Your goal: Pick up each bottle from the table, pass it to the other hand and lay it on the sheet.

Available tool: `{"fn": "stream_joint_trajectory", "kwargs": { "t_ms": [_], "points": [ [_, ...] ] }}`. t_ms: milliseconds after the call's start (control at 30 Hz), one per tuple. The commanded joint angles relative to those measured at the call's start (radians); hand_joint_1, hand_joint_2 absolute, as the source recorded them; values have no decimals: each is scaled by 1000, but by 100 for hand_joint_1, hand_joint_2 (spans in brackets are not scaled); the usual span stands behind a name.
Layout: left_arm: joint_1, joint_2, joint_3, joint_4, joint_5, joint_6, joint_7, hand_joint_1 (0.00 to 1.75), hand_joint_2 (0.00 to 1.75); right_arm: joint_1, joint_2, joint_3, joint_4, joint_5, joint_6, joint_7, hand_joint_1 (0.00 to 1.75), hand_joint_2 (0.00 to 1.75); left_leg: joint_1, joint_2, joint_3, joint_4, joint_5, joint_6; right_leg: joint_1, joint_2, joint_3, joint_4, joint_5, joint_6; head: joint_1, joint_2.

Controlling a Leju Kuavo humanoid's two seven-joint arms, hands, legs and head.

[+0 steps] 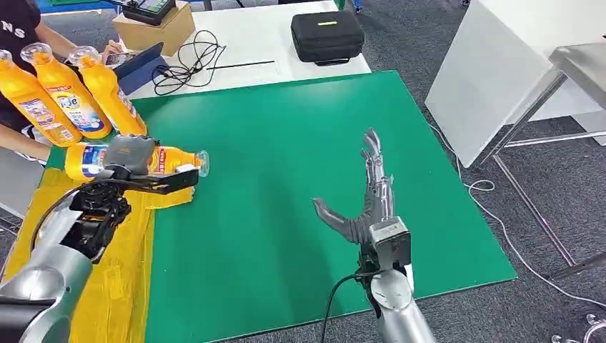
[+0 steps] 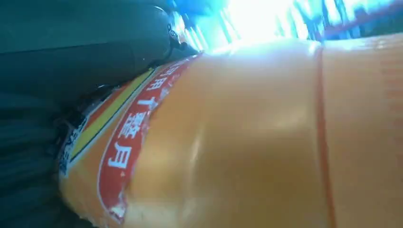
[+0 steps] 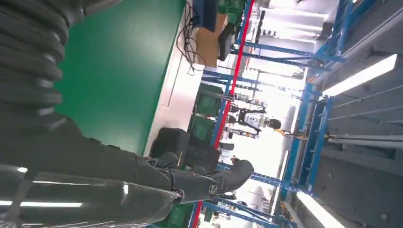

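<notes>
Left hand [image 1: 132, 166] grips an orange detergent bottle [image 1: 143, 158] on its side, clear cap toward frame centre, at left of the head view over the yellow sheet [image 1: 121, 286] edge. Right hand [image 1: 364, 204] hovers mid-frame above the green desk [image 1: 286, 143], fingers [image 1: 371, 153] spread wide, holding nothing. Three more orange bottles [image 1: 68, 93] at upper left, in front of a person.
</notes>
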Motion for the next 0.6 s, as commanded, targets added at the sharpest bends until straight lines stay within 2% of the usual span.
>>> {"fn": "stream_joint_trajectory", "kwargs": {
  "t_ms": [33,133,233,600],
  "points": [
    [-71,70,47,248,77,-176,-60,175,175,-21,-12,-28,-10,-3,7,35,0,175,1,6,8,1,-5,-2,1,4,6,1,-3,-1,0,0],
    [-41,66,107,262,142,-266,-87,175,175,-48,-17,-23,25,0,14,60,0,175,1,6,7,1,-3,-2,1,3,5,0,-2,-1,0,0],
    [-13,61,115,281,149,-281,-75,175,175,-85,-8,-20,75,-1,11,59,0,175,0,6,7,-1,-3,-1,0,5,6,-1,-2,-1,0,0],
    [-22,58,116,281,149,-293,-72,175,175,-88,-10,-20,76,-1,10,59,0,175,0,3,5,-1,-2,-1,1,2,5,0,-1,-1,0,0]
  ]
}}
